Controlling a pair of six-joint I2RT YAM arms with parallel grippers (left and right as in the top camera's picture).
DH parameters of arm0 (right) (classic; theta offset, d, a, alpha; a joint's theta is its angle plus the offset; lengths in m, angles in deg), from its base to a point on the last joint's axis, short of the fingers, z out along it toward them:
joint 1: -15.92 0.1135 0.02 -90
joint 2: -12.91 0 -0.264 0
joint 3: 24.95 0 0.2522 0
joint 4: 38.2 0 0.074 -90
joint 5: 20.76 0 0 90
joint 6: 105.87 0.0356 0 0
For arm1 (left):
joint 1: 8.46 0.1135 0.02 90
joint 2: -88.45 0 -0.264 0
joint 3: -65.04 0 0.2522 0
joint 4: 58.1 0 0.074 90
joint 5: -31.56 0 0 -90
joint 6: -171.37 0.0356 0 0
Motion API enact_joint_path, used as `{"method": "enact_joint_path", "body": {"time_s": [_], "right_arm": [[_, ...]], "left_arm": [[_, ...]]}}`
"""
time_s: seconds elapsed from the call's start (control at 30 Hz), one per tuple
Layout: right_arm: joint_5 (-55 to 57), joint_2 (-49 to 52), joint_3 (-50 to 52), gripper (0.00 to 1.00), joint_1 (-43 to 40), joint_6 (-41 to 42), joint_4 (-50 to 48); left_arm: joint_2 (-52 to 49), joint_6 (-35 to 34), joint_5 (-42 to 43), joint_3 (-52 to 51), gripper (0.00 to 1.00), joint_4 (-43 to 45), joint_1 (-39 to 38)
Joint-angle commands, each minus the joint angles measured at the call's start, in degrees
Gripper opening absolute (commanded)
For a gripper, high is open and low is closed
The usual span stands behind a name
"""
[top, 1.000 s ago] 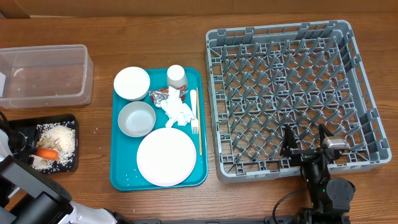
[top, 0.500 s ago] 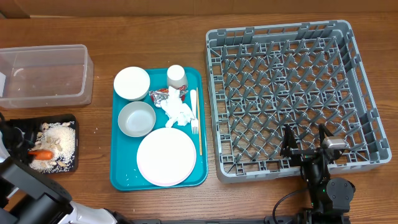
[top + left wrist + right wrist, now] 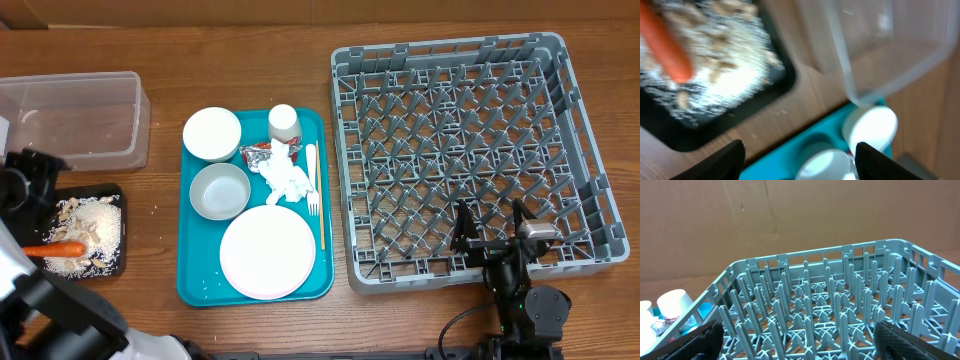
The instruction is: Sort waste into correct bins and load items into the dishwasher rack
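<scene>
Your left gripper [image 3: 799,157] hangs at 9 o'clock on the wooden table [image 3: 250,40]. Its fingers are spread wide with nothing between them. Just below it in the overhead view sits the shallow black rectangular tray [image 3: 113,268], which holds the beige nut and grain scraps [image 3: 97,222]. The small orange carrot [image 3: 58,249] lies on those scraps at the tray's 8 o'clock side. The clear plastic rectangular tub [image 3: 75,120] stands just beside this tray at its 12 o'clock.

The flat teal tray [image 3: 190,290] is mid-table. On it you have:
- One small white round bowl [image 3: 212,133] at 11 o'clock and a second bowl [image 3: 220,190] at 9 o'clock.
- The small white cup [image 3: 284,122] at 1 o'clock.
- The crinkled red-and-silver wrapper [image 3: 257,153], touching the crumpled white napkin [image 3: 288,181] near the middle.
- The white fork [image 3: 311,180] and the thin wooden stick [image 3: 320,205], side by side along the 3 o'clock edge.
- The pale round plate [image 3: 267,251] at 6 o'clock.

The large square grey plastic rack [image 3: 470,150] fills the table's 3 o'clock side. Your right gripper [image 3: 490,222] sits at the rack's 6 o'clock wall, with its fingers as wide as they go and gripping nothing.
</scene>
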Motion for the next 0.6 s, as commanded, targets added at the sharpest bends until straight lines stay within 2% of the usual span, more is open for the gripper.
{"method": "enact_joint_path", "body": {"time_s": [0.0,0.1,0.27,0.37,0.57], "right_arm": [[0.4,-0.6,0.6,1.00,-0.2,-0.2,-0.3],[0.4,-0.6,0.6,1.00,-0.2,-0.2,-0.3],[0.4,-0.6,0.6,1.00,-0.2,-0.2,-0.3],[0.4,-0.6,0.6,1.00,-0.2,-0.2,-0.3],[0.4,-0.6,0.6,1.00,-0.2,-0.2,-0.3]], "left_arm": [[8.0,3.5,3.5,1.4,0.74,0.0,-5.9],[12.2,5.9,1.2,1.4,0.80,0.7,-12.6],[14.6,5.8,-12.1,1.3,0.99,-1.7,-25.4],[13.9,5.7,-17.2,0.0,1.00,-4.1,-31.2],[10.6,5.8,-17.6,-4.5,1.00,-5.2,-35.9]]}}
